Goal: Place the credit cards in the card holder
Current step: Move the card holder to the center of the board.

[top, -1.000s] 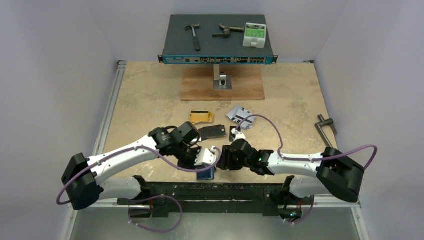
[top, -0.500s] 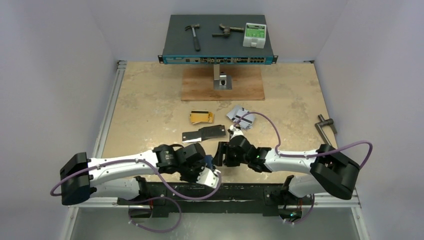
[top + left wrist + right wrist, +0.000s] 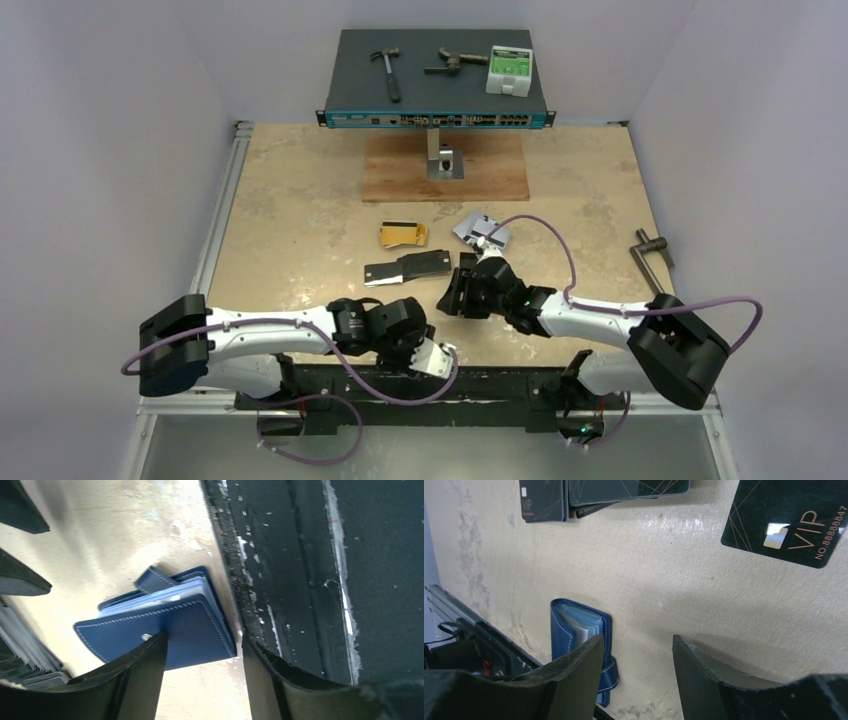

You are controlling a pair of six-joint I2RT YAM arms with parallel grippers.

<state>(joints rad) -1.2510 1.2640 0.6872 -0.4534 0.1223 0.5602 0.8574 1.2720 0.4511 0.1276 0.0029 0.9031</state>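
The navy card holder (image 3: 165, 625) lies closed on the table against the black near edge, its snap tab loose; it also shows in the right wrist view (image 3: 574, 630), with pale sleeves at its open side. The left arm hides it from above. My left gripper (image 3: 204, 645) (image 3: 436, 360) hovers open just over its corner, gripping nothing. My right gripper (image 3: 638, 640) (image 3: 450, 296) is open and empty, a short way beyond the holder. Black credit cards (image 3: 408, 268) (image 3: 604, 492), a gold one (image 3: 402, 234) and silver-grey ones (image 3: 482, 230) lie mid-table. One black VIP card (image 3: 794, 520) lies apart.
The black rail (image 3: 300, 580) runs along the near edge right beside the holder. A network switch (image 3: 436, 118) carrying a hammer and small tools sits on a wooden board (image 3: 445, 170) at the back. A metal handle (image 3: 650, 250) lies at the right.
My left gripper opened and let go of the card holder while swinging back to the near edge. The right gripper drew away from the holder toward the black cards.
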